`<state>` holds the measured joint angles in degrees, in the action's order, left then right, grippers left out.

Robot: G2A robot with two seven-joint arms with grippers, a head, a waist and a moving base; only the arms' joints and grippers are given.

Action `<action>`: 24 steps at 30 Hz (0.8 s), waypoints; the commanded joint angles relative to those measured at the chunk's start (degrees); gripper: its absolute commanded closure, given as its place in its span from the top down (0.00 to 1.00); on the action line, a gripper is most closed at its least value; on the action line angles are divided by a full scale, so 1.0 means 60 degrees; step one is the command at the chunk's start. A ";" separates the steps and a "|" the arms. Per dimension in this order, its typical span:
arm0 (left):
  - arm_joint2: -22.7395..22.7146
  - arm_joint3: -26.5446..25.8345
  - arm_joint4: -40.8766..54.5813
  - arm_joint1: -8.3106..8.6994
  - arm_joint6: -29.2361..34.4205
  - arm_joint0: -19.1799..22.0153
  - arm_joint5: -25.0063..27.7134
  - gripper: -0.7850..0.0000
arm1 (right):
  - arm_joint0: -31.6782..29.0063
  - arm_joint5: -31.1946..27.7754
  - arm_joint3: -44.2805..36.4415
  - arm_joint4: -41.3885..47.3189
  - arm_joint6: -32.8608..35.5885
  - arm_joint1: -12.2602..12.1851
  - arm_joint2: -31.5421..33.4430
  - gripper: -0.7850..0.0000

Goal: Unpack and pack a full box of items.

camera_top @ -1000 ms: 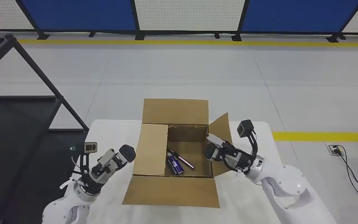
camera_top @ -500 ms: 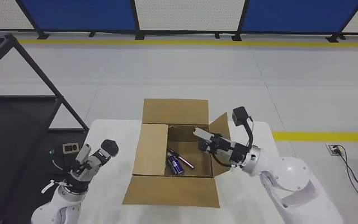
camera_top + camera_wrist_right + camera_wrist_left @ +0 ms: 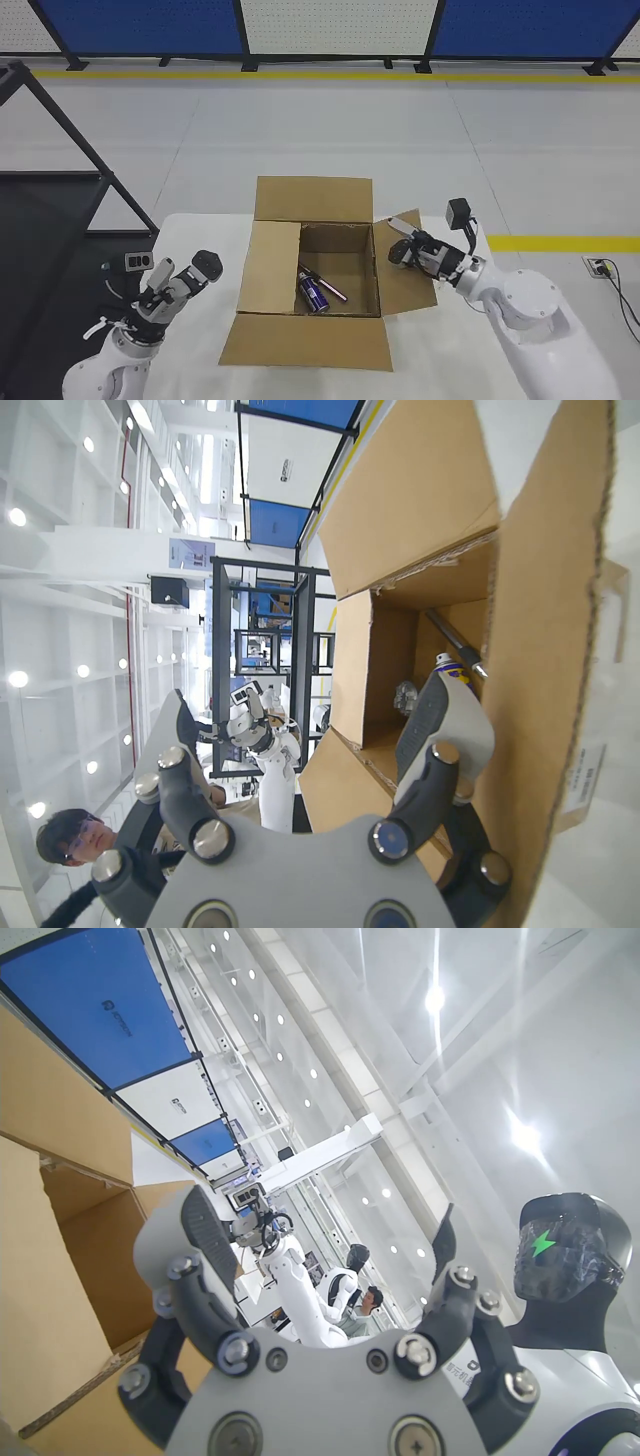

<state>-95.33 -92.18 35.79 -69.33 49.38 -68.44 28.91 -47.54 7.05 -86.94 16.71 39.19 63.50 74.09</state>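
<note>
An open cardboard box [image 3: 312,198] stands mid-table with the left flap folded in and the other flaps folded out. On its floor lie a blue spray can [image 3: 315,291] and a dark thin tool [image 3: 328,285]. The can [image 3: 452,667] and the tool [image 3: 454,639] also appear in the right wrist view, beside a small shiny crumpled item [image 3: 406,695]. My right gripper [image 3: 399,241] hovers open over the right flap [image 3: 408,287], at the box's rim, holding nothing [image 3: 310,715]. My left gripper [image 3: 198,270] is open and empty [image 3: 325,1233], above the table left of the left flap [image 3: 270,266].
A black metal rack [image 3: 60,130] stands to the far left of the table. The white table [image 3: 200,240] has bare surface on both sides of the box. Blue and white panels [image 3: 140,25] line the back of the room.
My right gripper has pulled back from over the box interior to the right flap, which now leans a little further out. My left gripper drew away left, then edged back toward the box.
</note>
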 commanded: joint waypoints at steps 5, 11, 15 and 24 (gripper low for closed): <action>0.0203 0.0102 -0.0108 0.0023 0.0006 0.0275 -0.0152 1.00 | -0.0619 0.0055 -0.0340 -0.0112 -0.0071 -0.0111 0.0519 1.00; 0.0343 0.0179 -0.0134 0.0042 -0.0005 0.0408 -0.0183 1.00 | -0.0714 0.0367 -0.0384 -0.0398 -0.0328 -0.0147 0.0635 1.00; 0.0407 0.0210 -0.0114 0.0055 0.0006 0.0448 -0.0156 1.00 | -0.0683 0.0554 -0.0377 -0.0490 -0.0407 -0.0151 0.0623 1.00; 0.0659 0.0156 -0.0320 0.0077 -0.0103 0.0556 -0.0275 1.00 | -0.0804 0.0715 -0.0034 -0.0897 -0.0433 -0.0181 0.0560 1.00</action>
<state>-91.57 -91.07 34.08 -68.87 48.98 -65.20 27.36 -52.38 11.17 -87.75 11.55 36.52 62.45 77.40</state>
